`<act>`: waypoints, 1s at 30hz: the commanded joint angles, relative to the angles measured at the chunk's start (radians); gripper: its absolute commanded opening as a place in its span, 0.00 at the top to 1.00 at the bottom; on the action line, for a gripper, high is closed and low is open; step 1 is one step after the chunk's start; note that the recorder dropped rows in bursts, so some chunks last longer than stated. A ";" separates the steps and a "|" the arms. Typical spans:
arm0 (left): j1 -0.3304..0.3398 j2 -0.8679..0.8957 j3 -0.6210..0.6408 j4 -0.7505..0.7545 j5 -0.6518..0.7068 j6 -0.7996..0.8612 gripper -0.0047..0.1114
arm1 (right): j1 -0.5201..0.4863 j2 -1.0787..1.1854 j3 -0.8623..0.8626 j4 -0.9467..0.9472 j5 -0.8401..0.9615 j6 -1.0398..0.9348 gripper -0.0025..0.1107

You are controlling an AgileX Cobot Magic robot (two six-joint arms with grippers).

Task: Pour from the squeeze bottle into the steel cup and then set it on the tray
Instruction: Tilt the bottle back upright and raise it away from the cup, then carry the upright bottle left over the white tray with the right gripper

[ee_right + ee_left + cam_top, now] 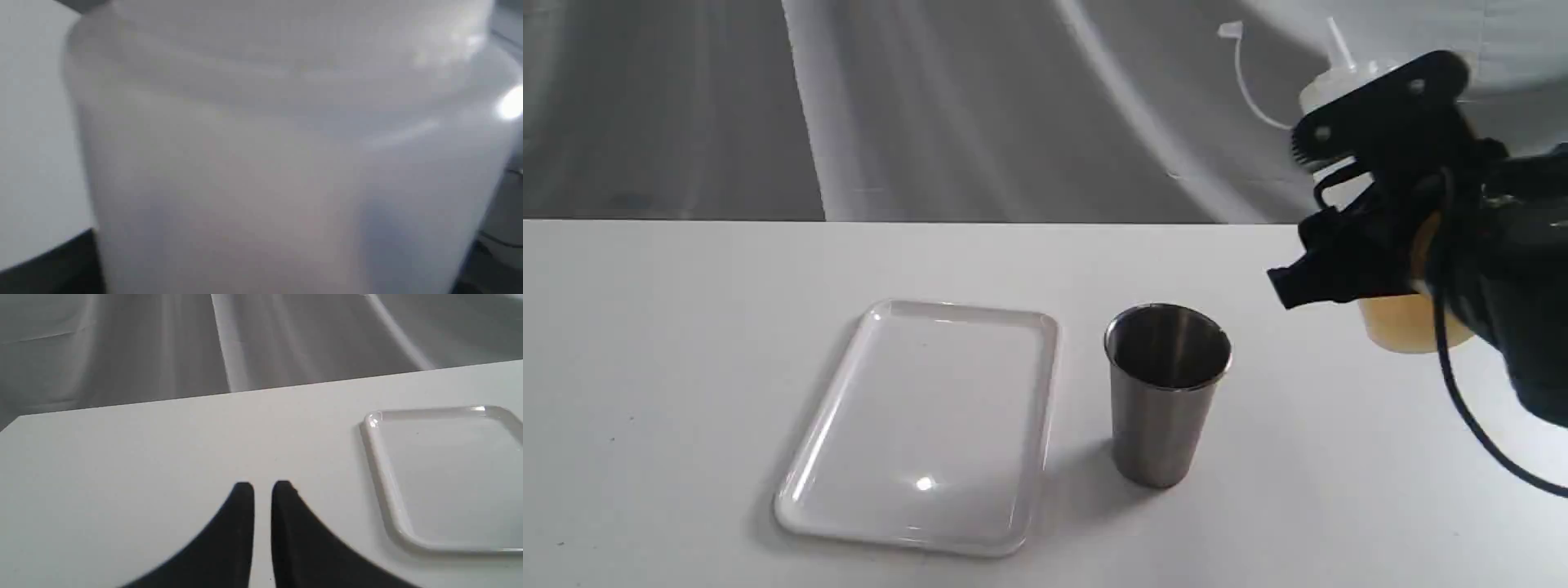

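Note:
The squeeze bottle [1401, 322] hangs roughly upright at the far right, with amber liquid in its lower part. Its nozzle [1338, 42] points up and the tethered cap [1230, 30] sticks out to the left. My right gripper [1356, 192] is shut on the bottle's body, which fills the right wrist view as a whitish blur [286, 163]. The steel cup [1164, 400] stands upright on the table, left of and below the bottle. The white tray [947, 309] lies flat just left of the cup. My left gripper [262, 488] is shut with nothing in it, over bare table left of the tray [384, 486].
The white table [686, 367] ends at a straight far edge, with a grey draped cloth [980, 106] behind it. A black cable [1470, 416] loops down from the right arm toward the table at the right edge.

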 commanded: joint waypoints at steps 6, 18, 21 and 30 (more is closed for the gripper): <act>-0.001 -0.005 0.004 0.002 -0.007 -0.002 0.89 | 0.000 -0.236 0.079 -0.041 0.009 0.206 0.98; -0.001 -0.005 0.004 0.002 -0.007 -0.002 0.89 | 0.005 -0.541 0.135 -0.032 -0.207 0.195 0.98; -0.001 -0.005 0.004 0.002 -0.007 -0.002 0.89 | 0.005 -0.588 0.135 -0.020 -0.290 0.190 0.98; -0.001 -0.005 0.004 0.002 -0.007 -0.002 0.89 | 0.005 -0.626 0.135 0.302 -0.599 -0.253 0.98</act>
